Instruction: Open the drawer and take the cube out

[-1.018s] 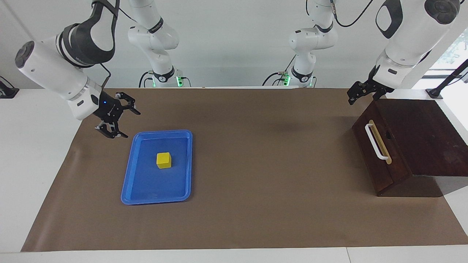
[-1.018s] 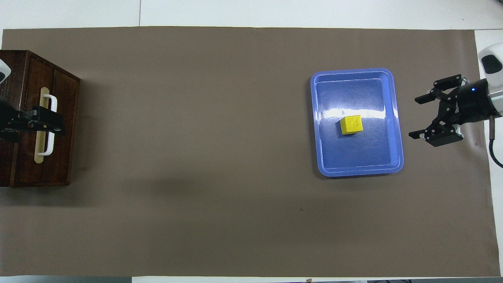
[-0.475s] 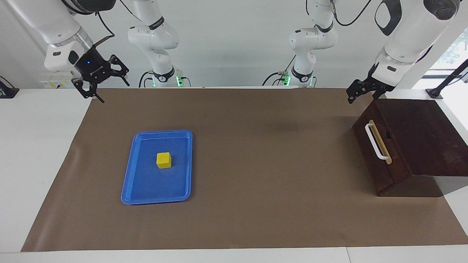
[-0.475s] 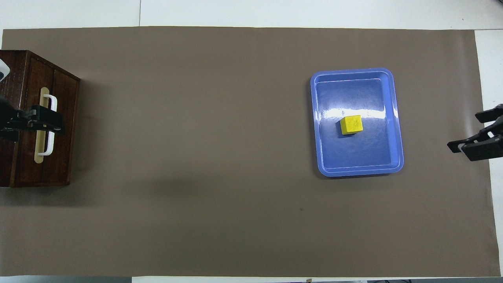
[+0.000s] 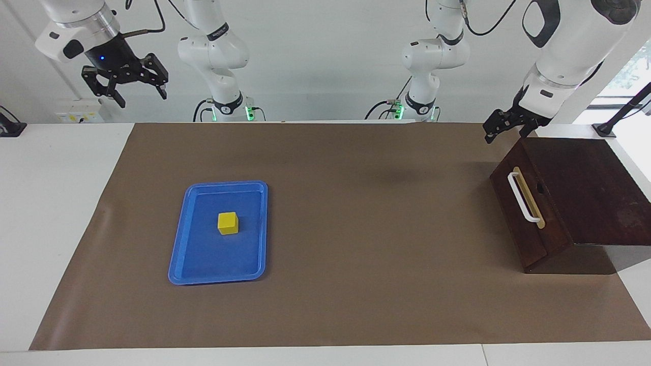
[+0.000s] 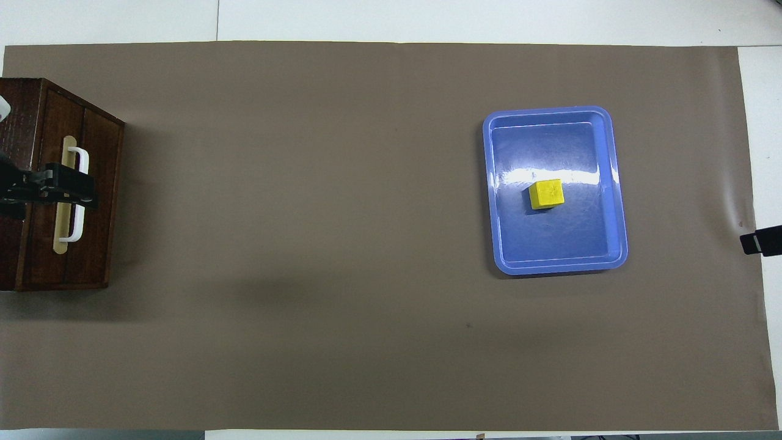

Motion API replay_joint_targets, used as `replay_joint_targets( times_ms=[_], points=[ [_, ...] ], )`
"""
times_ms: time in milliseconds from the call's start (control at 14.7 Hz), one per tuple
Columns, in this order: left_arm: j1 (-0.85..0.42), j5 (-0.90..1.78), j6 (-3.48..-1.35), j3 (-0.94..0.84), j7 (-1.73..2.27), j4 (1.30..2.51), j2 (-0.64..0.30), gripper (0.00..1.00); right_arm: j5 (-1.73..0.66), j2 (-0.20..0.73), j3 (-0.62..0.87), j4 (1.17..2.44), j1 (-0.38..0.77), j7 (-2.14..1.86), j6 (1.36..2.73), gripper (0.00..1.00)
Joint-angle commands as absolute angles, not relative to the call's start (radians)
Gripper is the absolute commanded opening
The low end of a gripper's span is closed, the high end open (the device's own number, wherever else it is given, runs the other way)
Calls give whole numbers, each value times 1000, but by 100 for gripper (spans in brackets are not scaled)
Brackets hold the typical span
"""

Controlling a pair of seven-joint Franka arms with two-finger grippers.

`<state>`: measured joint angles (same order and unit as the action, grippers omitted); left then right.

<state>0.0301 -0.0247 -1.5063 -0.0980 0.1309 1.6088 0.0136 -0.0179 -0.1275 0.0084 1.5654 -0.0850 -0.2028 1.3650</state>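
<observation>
The yellow cube [image 5: 228,222] [image 6: 546,194] rests in the middle of a blue tray [image 5: 218,279] [image 6: 556,267]. At the left arm's end of the table stands a dark wooden box with its drawer [image 5: 519,223] [image 6: 98,195] pushed in and its white bar handle [image 5: 524,198] facing the table's middle. My left gripper [image 5: 496,133] [image 6: 85,190] hangs open over the box's front edge, above the handle and not touching it. The right gripper [image 5: 124,84] is open and empty, high in the air over the right arm's end of the table; only a tip [image 6: 760,241] shows in the overhead view.
A brown mat [image 5: 356,229] covers most of the white table. Two other robot bases [image 5: 224,101] stand at the robots' edge of the table. Bare mat lies between the tray and the box.
The right gripper has risen from beside the tray and drawn back toward its base, staying open. The left gripper has hardly moved. Cube, tray and drawer are unchanged.
</observation>
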Motion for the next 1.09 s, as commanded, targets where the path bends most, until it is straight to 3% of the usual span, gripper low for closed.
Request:
replay_joint_targets(
  times_ms=[0,339,543,1018],
  points=[
    [21,-9,-1506,-87,118,1608,21,100,29,-111,9,1623,-78,-158,1460,100],
    [20,-9,-1523,-87,120,1611,21,100,49,-72,-2,1635,-84,-213,1476,100],
    [15,-8,-1526,-87,121,1608,20,100,8,-51,-8,1591,-81,-181,1410,100],
    [21,3,-1562,-87,123,1611,21,100,49,-48,-5,1586,-78,-184,1467,100]
  ],
)
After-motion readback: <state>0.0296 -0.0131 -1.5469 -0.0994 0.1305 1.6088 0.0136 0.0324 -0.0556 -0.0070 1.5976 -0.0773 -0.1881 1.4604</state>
